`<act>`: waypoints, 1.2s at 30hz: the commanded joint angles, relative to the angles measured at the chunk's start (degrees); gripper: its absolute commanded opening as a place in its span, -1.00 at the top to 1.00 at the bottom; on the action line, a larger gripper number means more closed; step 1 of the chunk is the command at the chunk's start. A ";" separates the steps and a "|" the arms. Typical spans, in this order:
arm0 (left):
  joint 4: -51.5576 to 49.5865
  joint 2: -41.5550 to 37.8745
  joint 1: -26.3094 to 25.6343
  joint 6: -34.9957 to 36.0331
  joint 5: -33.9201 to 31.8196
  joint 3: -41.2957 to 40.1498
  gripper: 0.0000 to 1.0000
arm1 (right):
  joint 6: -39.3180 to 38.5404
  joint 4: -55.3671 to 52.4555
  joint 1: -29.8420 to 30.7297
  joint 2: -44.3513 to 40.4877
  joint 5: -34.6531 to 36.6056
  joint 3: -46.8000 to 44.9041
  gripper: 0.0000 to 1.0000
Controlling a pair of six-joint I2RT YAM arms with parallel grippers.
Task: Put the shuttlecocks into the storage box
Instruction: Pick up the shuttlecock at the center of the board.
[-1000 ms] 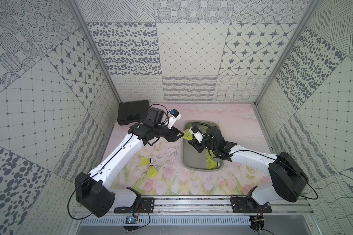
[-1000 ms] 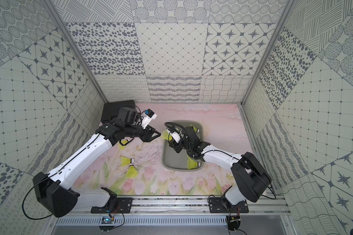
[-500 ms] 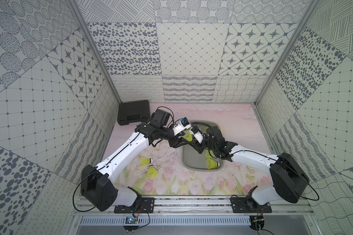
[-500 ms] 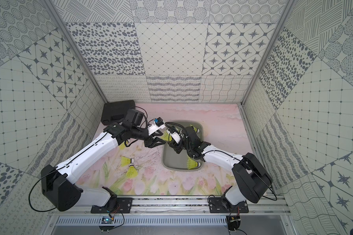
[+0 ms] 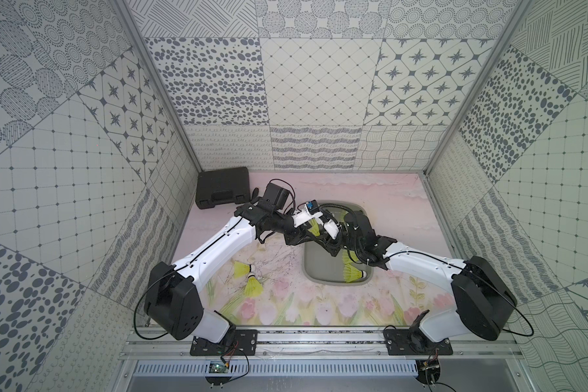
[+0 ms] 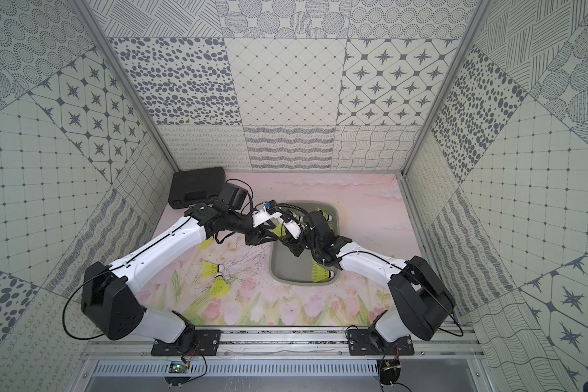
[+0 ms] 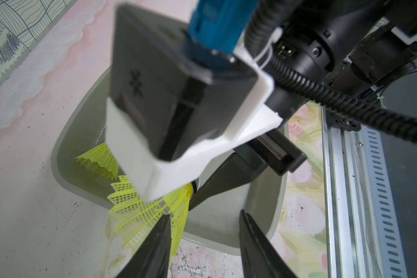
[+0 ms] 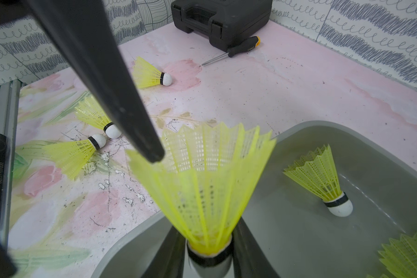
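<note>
Well, the right gripper (image 8: 210,262) is clamped on the white tip of a neon-yellow mesh-skirted shuttlecock (image 8: 202,183), skirt upward, over a corner of the shallow grey plastic storage box (image 8: 299,228). The left gripper (image 7: 204,216) stands parted, one finger seemingly brushing the skirt. A nudge there could twist the shuttlecock loose onto the pink floral mat (image 8: 250,84).

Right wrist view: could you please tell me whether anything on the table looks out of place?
A screwdriver lies loose on the table beside the black case, an odd tool among shuttlecocks.
</note>
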 commanded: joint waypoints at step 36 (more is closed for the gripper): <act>29.54 2.66 -0.19 -60.78 -9.84 -6.55 1.00 | 1.08 5.76 -2.18 -16.12 15.78 -10.63 -0.65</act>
